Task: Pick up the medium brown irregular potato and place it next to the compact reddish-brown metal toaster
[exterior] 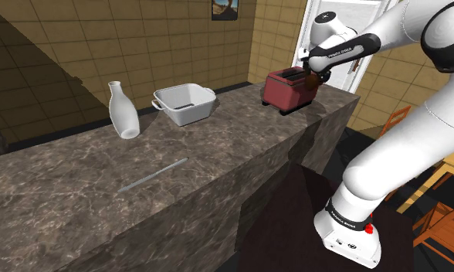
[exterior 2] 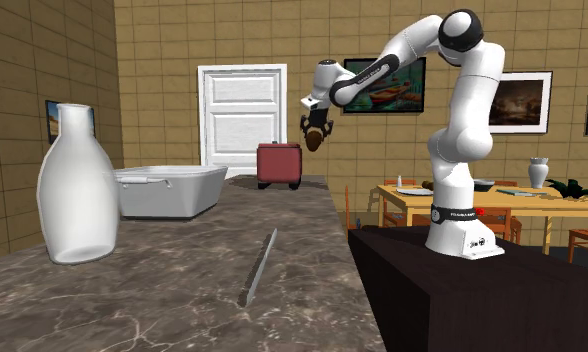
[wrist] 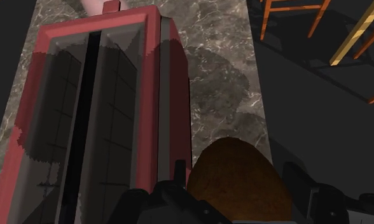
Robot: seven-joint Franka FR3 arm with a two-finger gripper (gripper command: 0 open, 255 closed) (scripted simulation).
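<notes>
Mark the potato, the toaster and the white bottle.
potato point(wrist: 240, 181), wrist view, middle of its brown rounded surface.
toaster point(exterior: 285, 94), shoulder view, on its red side wall.
white bottle point(exterior: 123, 117), shoulder view, on its wide body below the neck.

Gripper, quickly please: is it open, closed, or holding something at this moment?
Gripper: closed on the brown potato, which it holds in the air close to the red toaster.
</notes>
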